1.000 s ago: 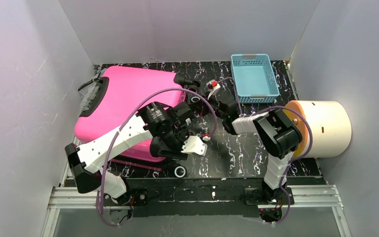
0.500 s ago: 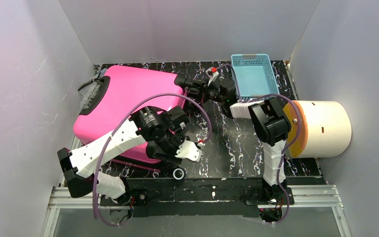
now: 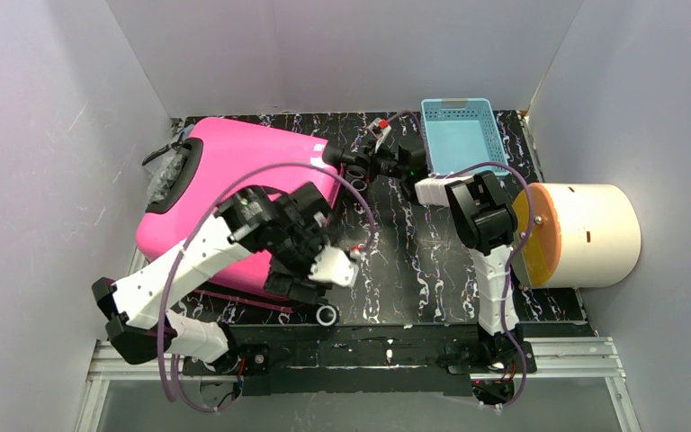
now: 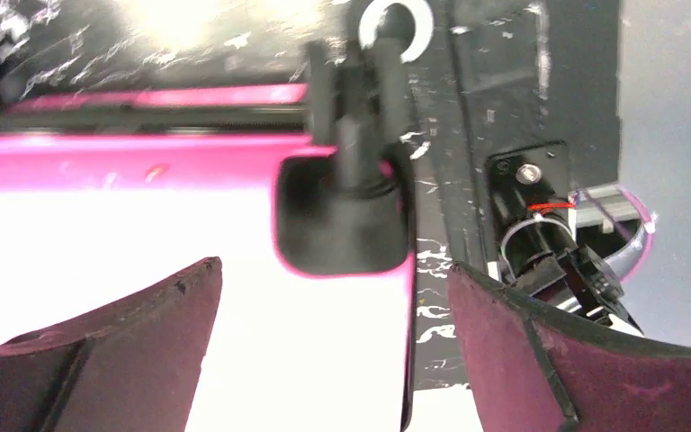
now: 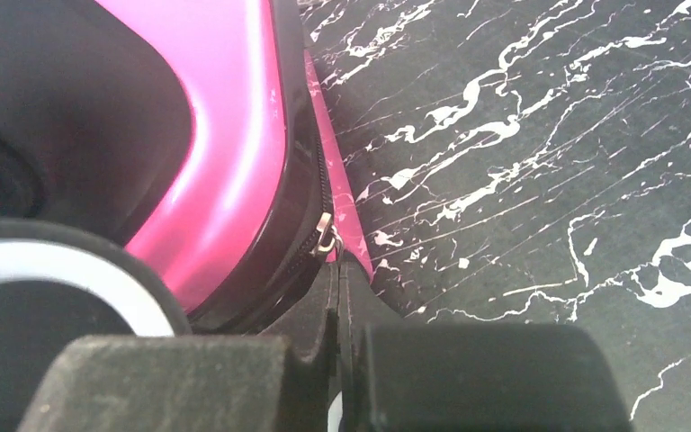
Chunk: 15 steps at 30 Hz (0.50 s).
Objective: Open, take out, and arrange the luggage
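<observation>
The hot-pink luggage (image 3: 225, 171) lies flat at the left of the black marbled table, its black wheels toward the middle. My left gripper (image 3: 299, 281) hangs over its near right corner, open. In the left wrist view my left gripper (image 4: 331, 265) straddles the pink shell (image 4: 144, 153) and a black wheel housing (image 4: 346, 216), gripping nothing. My right gripper (image 3: 349, 162) reaches to the far right corner. In the right wrist view my right gripper (image 5: 335, 265) is shut right at the metal zipper pull (image 5: 326, 236) on the black zipper track of the luggage (image 5: 234, 153).
A light-blue basket (image 3: 463, 135) stands at the back right. A cream cylinder (image 3: 594, 234) with an orange end lies on its side at the right wall. A crumpled plastic bag (image 3: 162, 175) sits by the luggage handle. White walls close in on three sides.
My left gripper has opened and drawn back over the near corner. My right gripper, still shut, has travelled along the luggage's right edge toward the far corner.
</observation>
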Each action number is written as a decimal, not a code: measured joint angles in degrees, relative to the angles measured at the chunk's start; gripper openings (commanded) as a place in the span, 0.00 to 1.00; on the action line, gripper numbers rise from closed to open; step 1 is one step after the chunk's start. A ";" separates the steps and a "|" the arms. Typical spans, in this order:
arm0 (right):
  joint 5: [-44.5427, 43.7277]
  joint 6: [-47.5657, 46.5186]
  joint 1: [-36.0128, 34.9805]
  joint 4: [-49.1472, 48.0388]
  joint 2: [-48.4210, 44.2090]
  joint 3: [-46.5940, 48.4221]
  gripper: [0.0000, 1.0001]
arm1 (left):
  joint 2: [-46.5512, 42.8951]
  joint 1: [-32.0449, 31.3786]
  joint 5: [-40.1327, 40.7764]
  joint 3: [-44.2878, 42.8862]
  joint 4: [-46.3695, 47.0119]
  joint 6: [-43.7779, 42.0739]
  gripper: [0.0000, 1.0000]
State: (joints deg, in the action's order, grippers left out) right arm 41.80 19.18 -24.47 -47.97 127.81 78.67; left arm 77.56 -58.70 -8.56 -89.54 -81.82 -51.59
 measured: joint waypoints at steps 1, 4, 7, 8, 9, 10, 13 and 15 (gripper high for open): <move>0.26 -0.15 -0.02 0.48 0.33 0.07 0.01 | -0.13 1.70 -0.22 -1.68 -0.68 0.07 0.98; -0.28 -1.70 -0.48 0.96 0.50 0.42 0.01 | -0.11 11.02 -0.28 -10.16 -1.38 0.61 0.96; -0.52 -2.99 -0.72 1.29 0.50 0.44 0.01 | -0.98 21.33 0.26 -17.33 -0.74 1.49 0.90; -0.55 -3.15 -0.72 1.29 0.50 0.44 0.01 | -1.70 24.59 0.28 -17.88 -0.59 1.73 0.89; -0.70 -3.34 -0.79 1.29 0.50 0.44 0.01 | -3.04 29.11 0.28 -17.57 -0.39 1.64 0.88; -0.74 -3.56 -0.85 1.29 0.50 0.44 0.01 | -4.70 34.07 0.68 -16.26 0.02 1.57 0.86; -0.90 -4.50 -0.96 1.53 0.50 0.44 0.01 | -11.45 50.10 3.04 -7.85 2.10 -0.72 0.77; -0.92 -4.81 -1.03 1.79 0.50 0.70 0.01 | -15.04 60.81 3.32 -3.10 2.32 -3.54 0.69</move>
State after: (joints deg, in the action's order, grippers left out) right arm 40.88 14.37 -25.50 -46.17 128.31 79.37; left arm 62.52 2.11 -5.23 -92.64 -79.50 -55.13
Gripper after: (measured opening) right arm 0.030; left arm 0.797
